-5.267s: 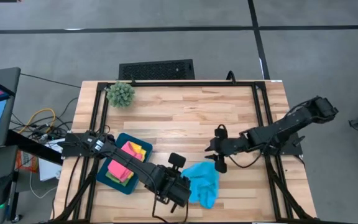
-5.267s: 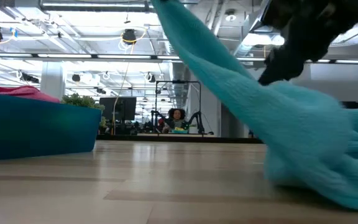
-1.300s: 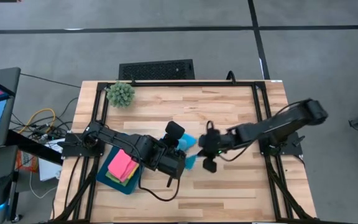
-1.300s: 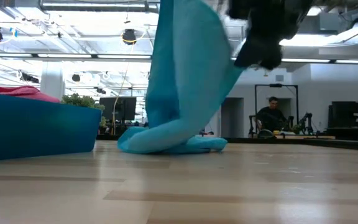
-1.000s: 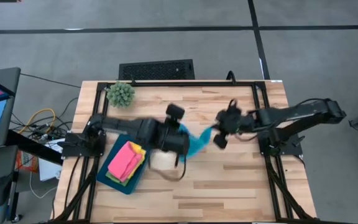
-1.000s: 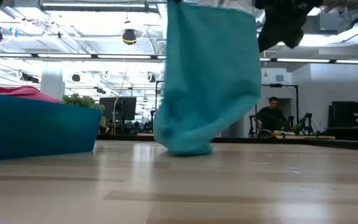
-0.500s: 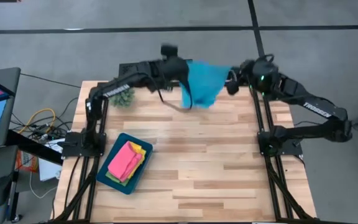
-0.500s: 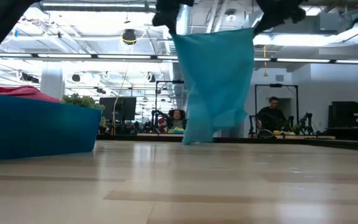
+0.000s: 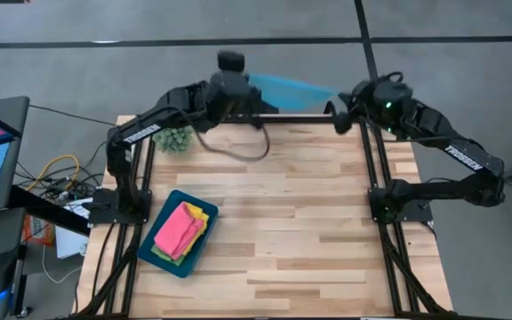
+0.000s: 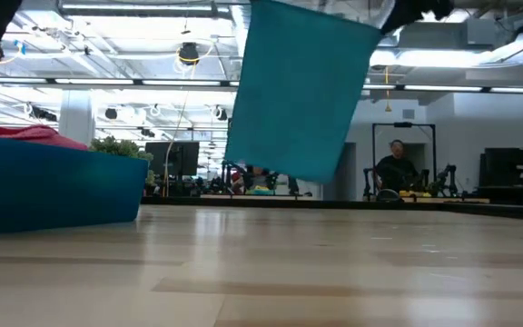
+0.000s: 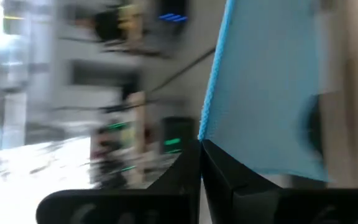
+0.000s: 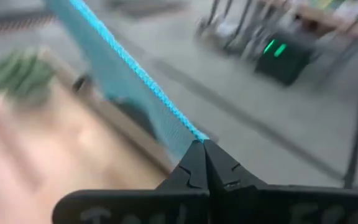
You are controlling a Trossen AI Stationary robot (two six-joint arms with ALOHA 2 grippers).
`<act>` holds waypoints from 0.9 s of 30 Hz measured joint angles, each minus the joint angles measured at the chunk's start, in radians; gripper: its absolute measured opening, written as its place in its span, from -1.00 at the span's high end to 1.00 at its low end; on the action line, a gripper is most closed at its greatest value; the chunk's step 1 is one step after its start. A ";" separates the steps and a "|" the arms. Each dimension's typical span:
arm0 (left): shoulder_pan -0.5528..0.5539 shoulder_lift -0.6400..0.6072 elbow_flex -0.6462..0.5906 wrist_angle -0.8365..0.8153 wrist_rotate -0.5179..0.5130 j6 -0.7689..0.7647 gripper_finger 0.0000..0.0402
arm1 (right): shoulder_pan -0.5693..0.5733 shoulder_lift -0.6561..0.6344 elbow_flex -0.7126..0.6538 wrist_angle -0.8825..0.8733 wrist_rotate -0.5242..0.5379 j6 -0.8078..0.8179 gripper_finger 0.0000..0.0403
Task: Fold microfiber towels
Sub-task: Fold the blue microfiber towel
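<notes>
Stretching the light blue towel (image 9: 284, 88) between them, the left gripper (image 9: 249, 96) and right gripper (image 9: 338, 116) are each clamped shut on an upper corner, held high above the table's (image 9: 283, 231) far edge, judged so the cloth can be spread flat before it is laid down for folding. The towel is seen hanging clear of the wood as a taut, smooth, slightly tilted sheet, while the pink towel (image 9: 177, 232) and others are stacked in the teal tray (image 9: 158, 220).
</notes>
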 joint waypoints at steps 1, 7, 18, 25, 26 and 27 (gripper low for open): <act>-0.019 -0.003 0.000 -0.077 0.037 -0.081 1.00 | 0.027 -0.005 -0.015 -0.043 -0.007 0.030 1.00; -0.135 -0.002 -0.104 -0.459 0.370 -0.590 1.00 | 0.280 -0.077 -0.192 -0.180 -0.030 0.305 1.00; -0.486 0.002 -0.630 -0.196 0.560 -0.852 1.00 | 0.933 -0.113 -0.498 -0.126 0.016 1.007 1.00; -0.566 0.002 -0.812 -0.052 0.437 -1.035 1.00 | 0.995 0.046 -0.503 -0.115 0.066 1.112 1.00; -0.563 0.002 -0.822 -0.052 0.414 -1.049 1.00 | 0.973 0.067 -0.503 -0.114 0.068 1.102 1.00; -0.555 0.002 -0.831 -0.052 0.390 -1.058 1.00 | 0.946 0.086 -0.503 -0.114 0.067 1.090 1.00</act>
